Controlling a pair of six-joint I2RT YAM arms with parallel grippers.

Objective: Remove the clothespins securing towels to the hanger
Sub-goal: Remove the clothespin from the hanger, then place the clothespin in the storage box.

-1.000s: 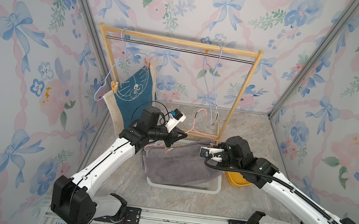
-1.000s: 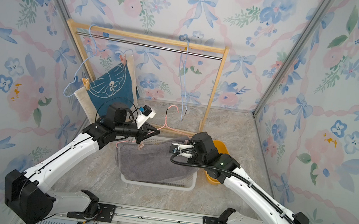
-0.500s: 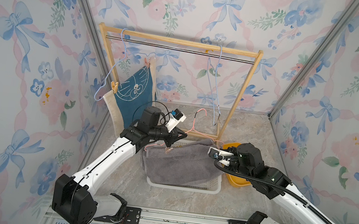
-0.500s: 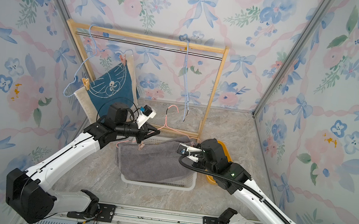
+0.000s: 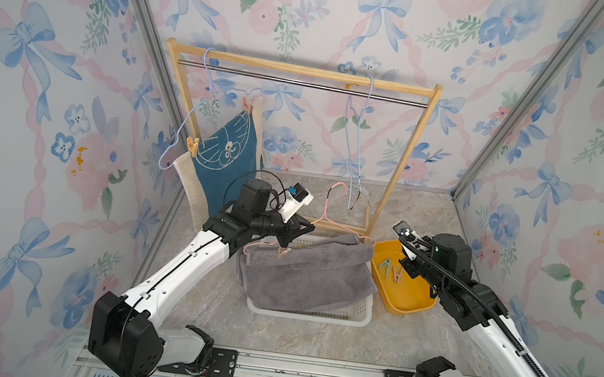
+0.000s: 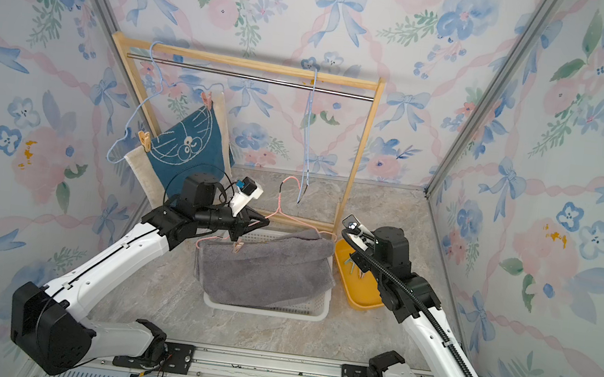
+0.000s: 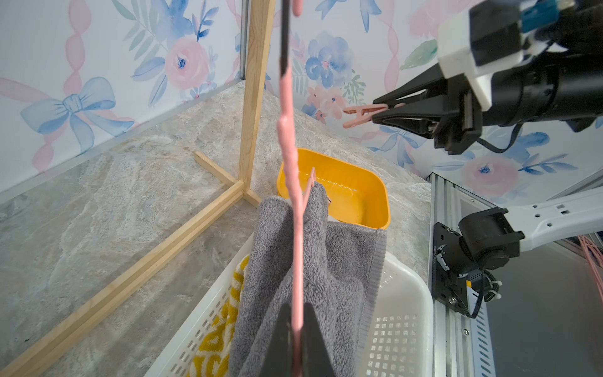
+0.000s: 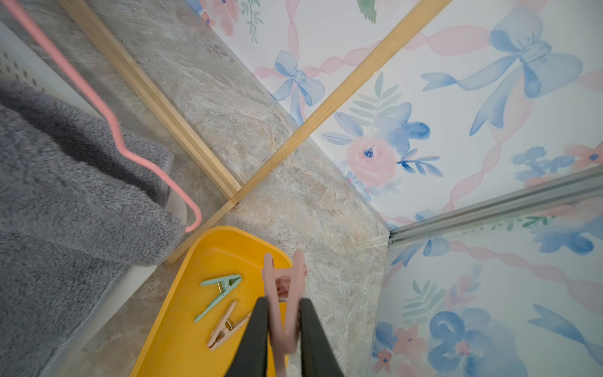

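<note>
Right claw: your right gripper [image 8: 283, 305], jaws barely parted, pinches a pale pink plastic clothespin [image 8: 284, 277].
Drop spot: the yellow plastic tray [image 8: 182, 326] lies below it.
Left claw: left gripper [image 7: 295, 323] clamped on pink wire hanger [image 7: 288, 163].

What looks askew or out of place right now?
The dark blue towel hangs crooked: its light blue hanger tilts steeply on the wooden rack, one clothespin high, another low. The grey towel droops from the pink hanger over the white basket.
</note>
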